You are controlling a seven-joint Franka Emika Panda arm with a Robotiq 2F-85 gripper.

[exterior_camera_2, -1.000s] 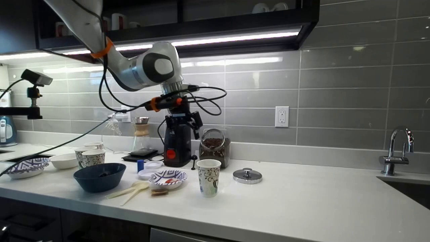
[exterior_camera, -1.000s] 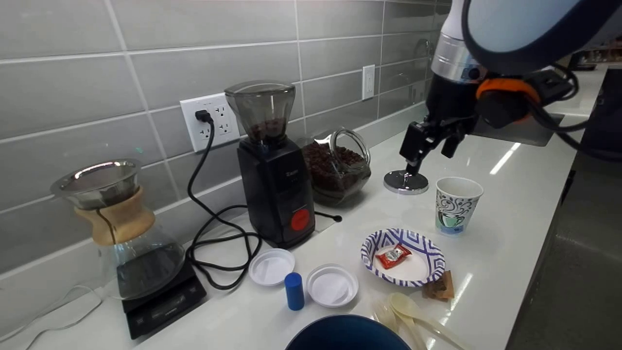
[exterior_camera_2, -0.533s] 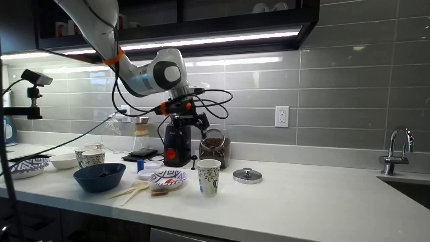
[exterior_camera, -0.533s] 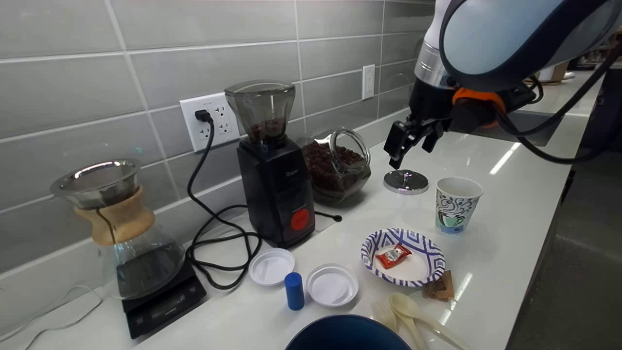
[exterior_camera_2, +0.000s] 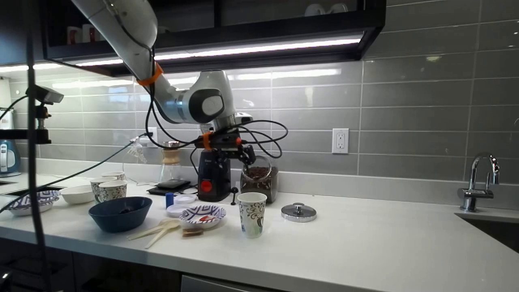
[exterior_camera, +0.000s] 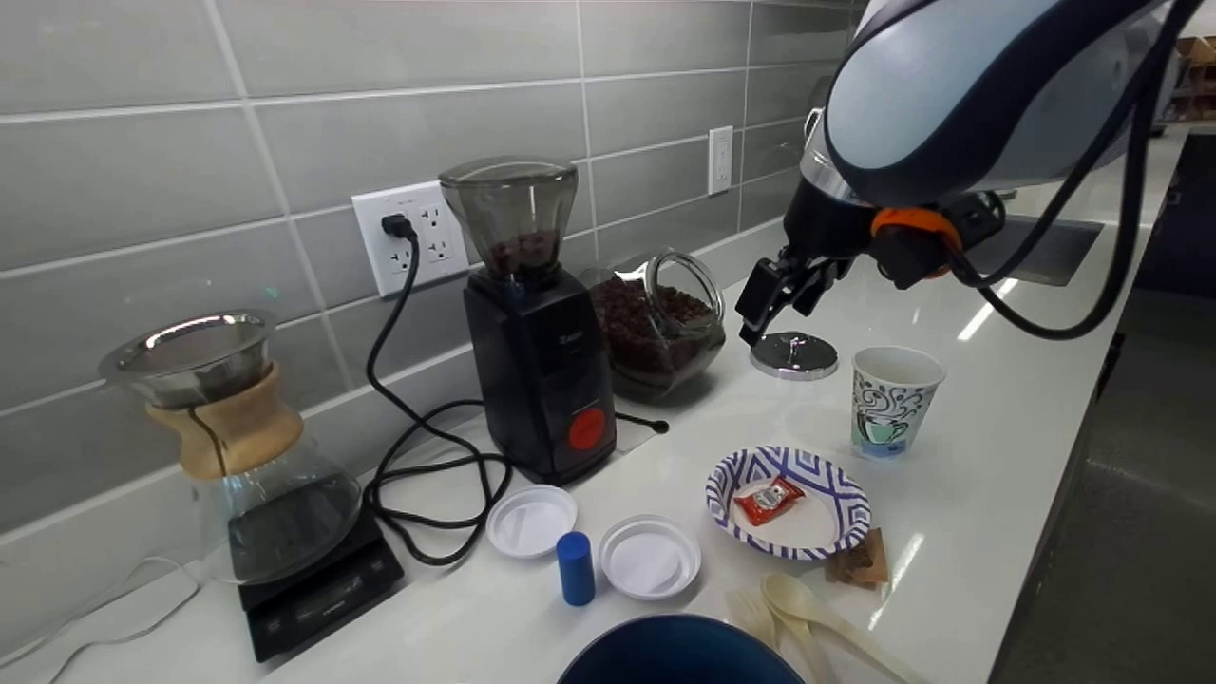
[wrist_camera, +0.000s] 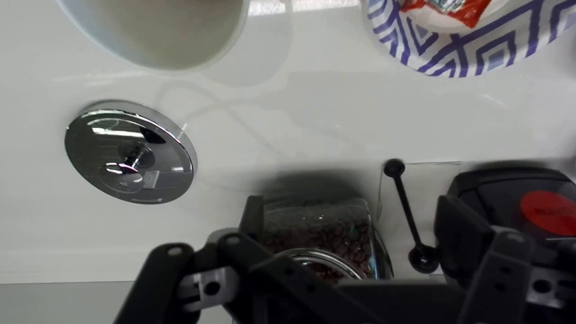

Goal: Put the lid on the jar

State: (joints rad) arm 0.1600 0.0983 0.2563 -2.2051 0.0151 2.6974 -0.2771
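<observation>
1. See the gripper [wrist_camera: 351, 220] at the bottom of the wrist view, jaws spread wide, with a broad gap between them.
2. Find the lid [exterior_camera: 794, 356] right of centre in an exterior view, flat on the counter [exterior_camera_2: 385, 247], knob upward, silvery and shiny.
3. Meet the lid again at the left of the wrist view, well apart from the jaws.
4. Make out the jar [wrist_camera: 315, 225] at the lower centre of the wrist view, showing through the gap between the jaws and partly hidden by the gripper.
5. See dark beans [exterior_camera: 632, 328] inside the jar, with its slanted mouth open, near the centre of an exterior view.
6. Read lid and jar as apart in both exterior views, with the lid to the right.
7. Notice a narrow gap between gripper and jar in an exterior view.
8. Follow the arm [exterior_camera_2: 172, 101] down from the upper left of the frame in an exterior view.
9. Pick out the grinder [exterior_camera: 537, 370], black with a red mark, just left of the jar in both exterior views.
10. Spot a cup [exterior_camera_2: 252, 215] upright at the lower centre of an exterior view, left of the lid.
11. Find a patterned plate [exterior_camera: 845, 499] below the lid in an exterior view, with a red packet [exterior_camera: 768, 501] on it.
12. Note the carafe [exterior_camera: 247, 475] at the lower left of an exterior view, and a blue cap [exterior_camera: 576, 570] just beside two white discs [exterior_camera: 532, 522].
</observation>
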